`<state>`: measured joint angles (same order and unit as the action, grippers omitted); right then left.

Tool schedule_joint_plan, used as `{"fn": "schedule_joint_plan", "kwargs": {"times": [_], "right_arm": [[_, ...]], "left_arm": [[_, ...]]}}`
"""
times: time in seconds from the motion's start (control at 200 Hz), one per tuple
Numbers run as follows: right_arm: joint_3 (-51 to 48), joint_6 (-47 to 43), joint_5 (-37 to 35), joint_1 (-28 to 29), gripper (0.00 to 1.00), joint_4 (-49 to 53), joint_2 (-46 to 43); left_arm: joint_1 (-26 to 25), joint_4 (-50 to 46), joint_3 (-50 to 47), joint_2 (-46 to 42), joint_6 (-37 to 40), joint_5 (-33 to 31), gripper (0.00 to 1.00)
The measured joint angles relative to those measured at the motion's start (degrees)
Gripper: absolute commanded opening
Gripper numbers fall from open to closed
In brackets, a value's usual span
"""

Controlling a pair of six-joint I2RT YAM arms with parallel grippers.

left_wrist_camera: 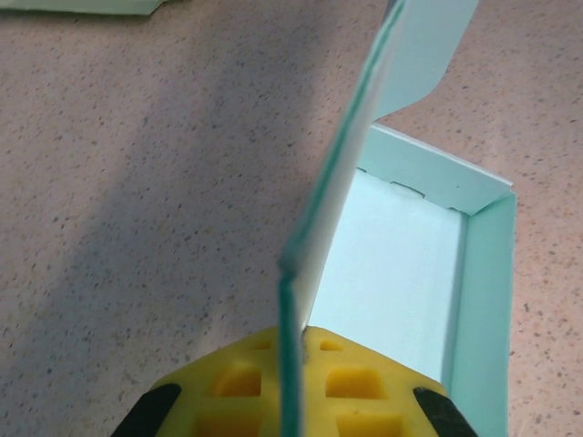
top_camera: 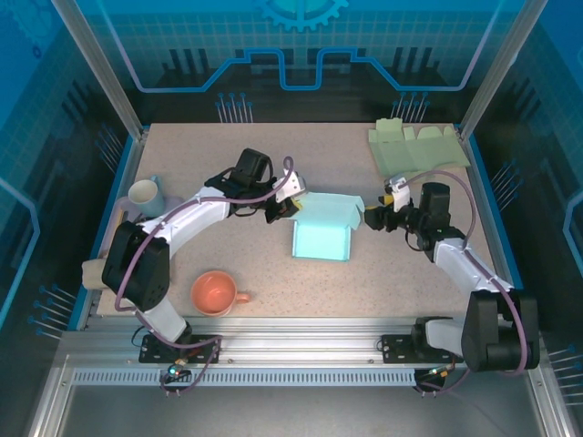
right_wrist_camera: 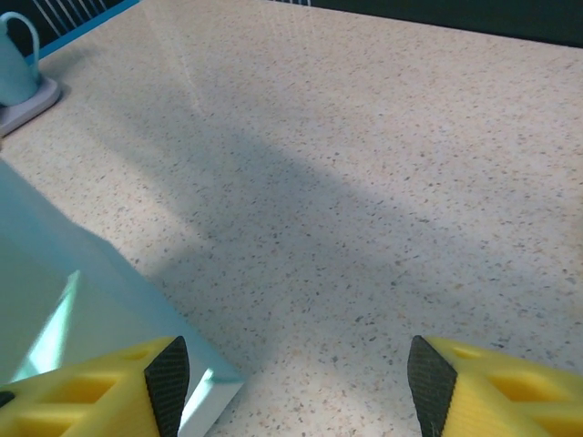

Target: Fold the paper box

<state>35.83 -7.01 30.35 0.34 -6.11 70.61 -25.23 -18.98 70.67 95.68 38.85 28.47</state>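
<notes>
Pinching paper box (top_camera: 321, 232) flap: left end effector (left_wrist_camera: 290, 387) | right end effector (right_wrist_camera: 296, 378): released, spread wide beside it

The box (top_camera: 323, 229) sits at the centre of the table (top_camera: 401, 273). A mug (top_camera: 144, 192) is far left, a cup (top_camera: 214, 293) front-left, and sheets (top_camera: 417, 147), perhaps stacked, back-right.

Speckled beige tabletop (top_camera: 410, 264), edged in blue at left and right. At centre frame, a pale blue paper box (top_camera: 323, 238), partly folded, base flat on the surface. Upper right corner: stack of flat green card blanks (top_camera: 417, 148). Left edge: light mug (top_camera: 144, 193) on a coaster (right_wrist_camera: 36, 98). Lower left: salmon cup (top_camera: 214, 293), upright, handle toward the right.
</notes>
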Motion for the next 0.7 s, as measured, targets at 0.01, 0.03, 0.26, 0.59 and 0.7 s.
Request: {"fn": "schedule_joint_plan", "kwargs": {"times": [0.01,0.03,0.26,0.59,0.7], "right_arm": [[0.0,-0.1,0.2,0.0,0.67,0.0,0.1],[0.0,-0.2,0.5,0.0,0.67,0.0,0.2],[0.0,-0.7,1.1,0.3,0.67,0.0,3.4],[0.1,-3.0,-1.3,3.4,0.67,-0.6,7.0],[0.1,-4.8,-0.3,5.8,0.68,-0.5,7.0]], "left_arm": [[0.1,0.1,-0.2,-0.1,-0.1,-0.1,0.00],[0.3,0.3,-0.4,-0.2,-0.1,-0.2,0.00],[1.1,1.6,-1.1,-1.6,-0.6,-0.5,0.00],[1.1,1.5,-1.1,-1.6,-1.0,-0.1,0.00],[1.1,1.3,-1.1,-1.6,-1.0,0.6,0.00]]}}
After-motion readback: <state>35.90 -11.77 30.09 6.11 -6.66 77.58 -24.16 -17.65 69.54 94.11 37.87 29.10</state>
